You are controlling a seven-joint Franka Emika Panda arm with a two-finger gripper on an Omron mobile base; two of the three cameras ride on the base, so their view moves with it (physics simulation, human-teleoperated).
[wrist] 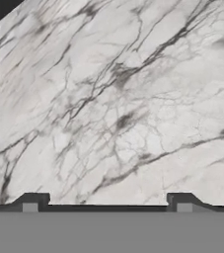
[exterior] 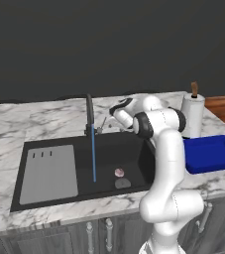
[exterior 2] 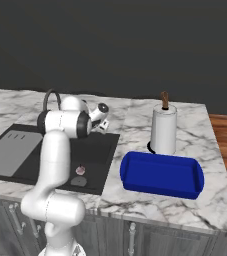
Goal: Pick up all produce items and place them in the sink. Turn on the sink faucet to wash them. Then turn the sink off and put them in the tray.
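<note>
Water point(exterior: 93, 158) runs from the faucet point(exterior: 89, 115) into the sink point(exterior: 134, 149), where the bulb point(exterior: 119, 172) lies beside the drain point(exterior: 123, 183), well below the jaws, which stand apart over bare marble worktop point(wrist: 123, 99).

veined marble counter point(exterior: 54, 116), matt black sink point(exterior: 134, 149), glossy blue tray point(exterior 2: 162, 175).
</note>
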